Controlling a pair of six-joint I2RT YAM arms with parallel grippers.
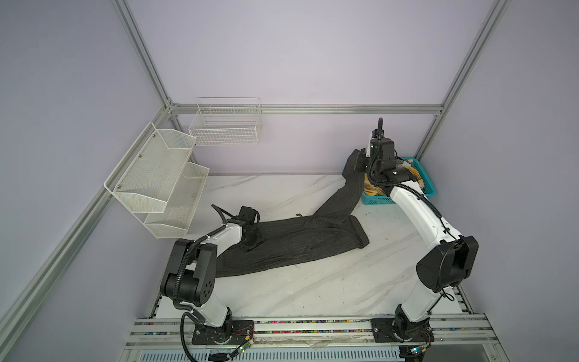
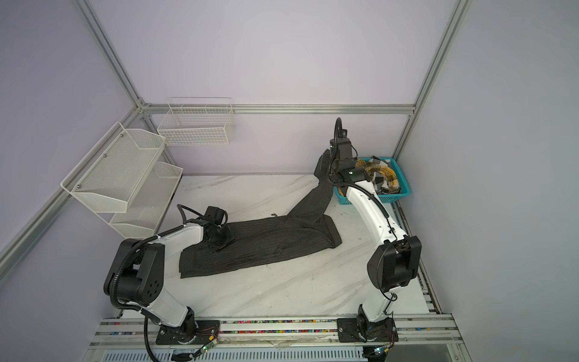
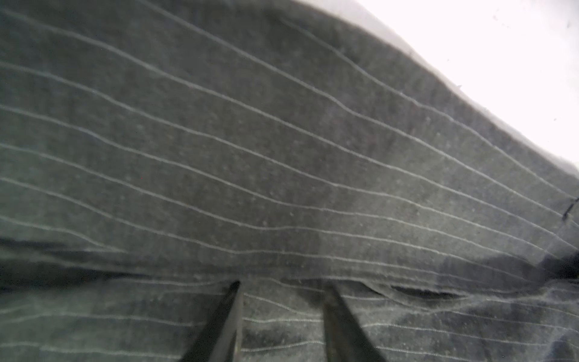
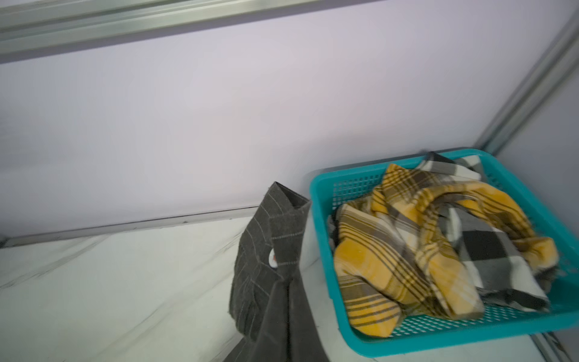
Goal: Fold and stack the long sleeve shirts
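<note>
Three soft, limp, probably light shirts: nearest, the dark shirt (image 1: 300, 241) sprawls on the table (image 1: 313, 288) under the left pincer (image 3: 282, 285), whose jaws are partly spread and grip nothing visible. Farther, the right pincer (image 1: 360, 163) is clamped on its sleeve near the firmer cuff. Farthest, two plaid shirts lie crumpled in the basket (image 4: 319, 219), their collars and sleeves indistinguishable.

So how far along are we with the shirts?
Done: nothing folded or stacked. In hand: the pinstripe shirt lies spread on the table, the right gripper holding its sleeve up, the left gripper open on its body. Left: fold it, then the two plaid shirts, crumpled in the basket.
</note>
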